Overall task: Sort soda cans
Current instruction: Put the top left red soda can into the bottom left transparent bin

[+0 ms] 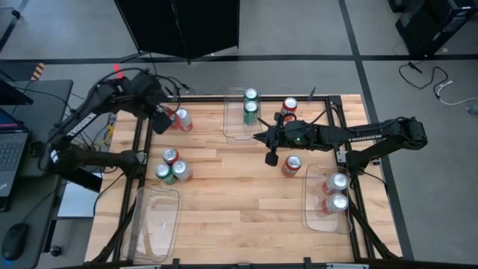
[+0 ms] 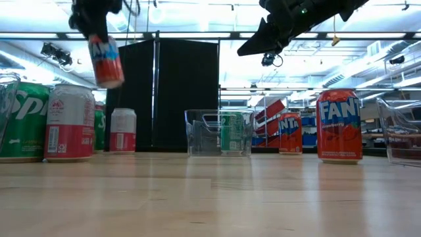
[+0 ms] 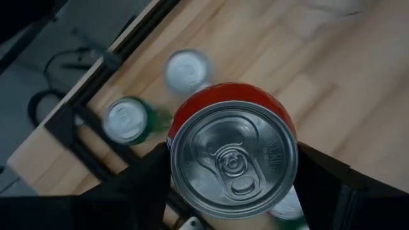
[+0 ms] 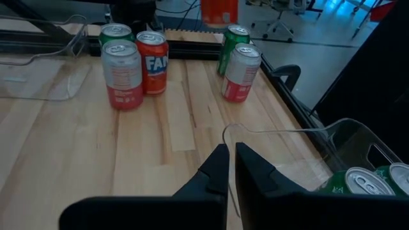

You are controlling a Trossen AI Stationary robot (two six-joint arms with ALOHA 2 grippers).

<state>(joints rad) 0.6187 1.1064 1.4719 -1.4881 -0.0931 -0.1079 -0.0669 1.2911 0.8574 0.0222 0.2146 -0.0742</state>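
1. High view: the left gripper (image 1: 161, 117) hangs over the far left part of the worktop (image 1: 239, 217), pinching a red can (image 3: 233, 156) that the low view shows lifted clear of the wood and slightly tilted.
2. The left wrist view looks straight down on the can's silver top, so its long axis runs nearly along the gripper's approach, with one finger on either side.
3. The empty clear tray (image 1: 154, 223) lies at the near left corner, toward the camera from the held can and well apart from it, past the cluster of three cans (image 1: 172, 166).
4. The right gripper (image 1: 272, 158), pressed together and empty, hovers mid-worktop; the left arm is plainly the nearer to that tray.
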